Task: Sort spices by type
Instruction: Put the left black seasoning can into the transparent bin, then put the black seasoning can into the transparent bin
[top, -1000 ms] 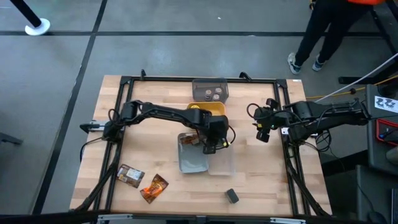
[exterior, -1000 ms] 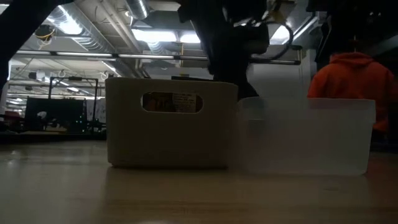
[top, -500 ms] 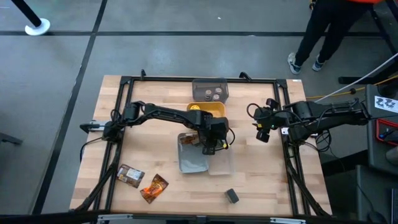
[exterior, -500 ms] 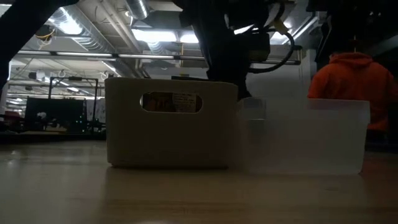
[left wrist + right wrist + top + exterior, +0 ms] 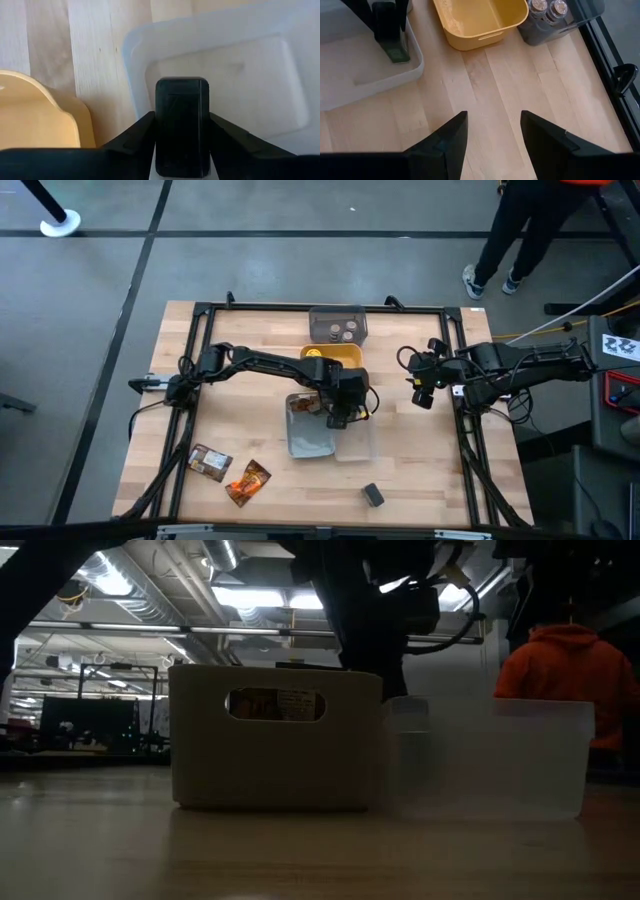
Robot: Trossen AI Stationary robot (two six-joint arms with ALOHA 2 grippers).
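Note:
My left gripper (image 5: 340,417) hangs over the clear tray (image 5: 358,442) at the table's middle, shut on a dark grey cube box (image 5: 182,125). The second dark cube box (image 5: 372,496) lies on the wood near the near edge. A brown foil packet (image 5: 210,463) and an orange one (image 5: 248,481) lie flat at the near left. Another packet lies in the pale-blue tray (image 5: 305,442). A yellow-lidded jar (image 5: 313,352) stands in the yellow tray (image 5: 345,358). Three tiny round jars (image 5: 547,7) stand in the grey tray (image 5: 338,313). My right gripper (image 5: 420,392) hovers open at the right. My left gripper pinches the dark cube box by its two opposite side faces (image 5: 162,125) between both fingers (image 5: 137,137), coming from above and pointing down. The box stands upright in the hold, its lower end (image 5: 399,55) inside the clear tray's corner; whether it touches the tray floor I cannot tell.
The pale-blue tray (image 5: 275,740) and clear tray (image 5: 490,755) stand side by side, touching. A black frame (image 5: 200,310) runs around the table. A person in an orange top (image 5: 560,660) stands beyond the far right corner. Bare wood (image 5: 440,470) lies at the near right.
My left gripper, holding the box, has shifted slightly over the clear tray. In the low view the clear tray's right end has drawn in a little toward the pale-blue tray.

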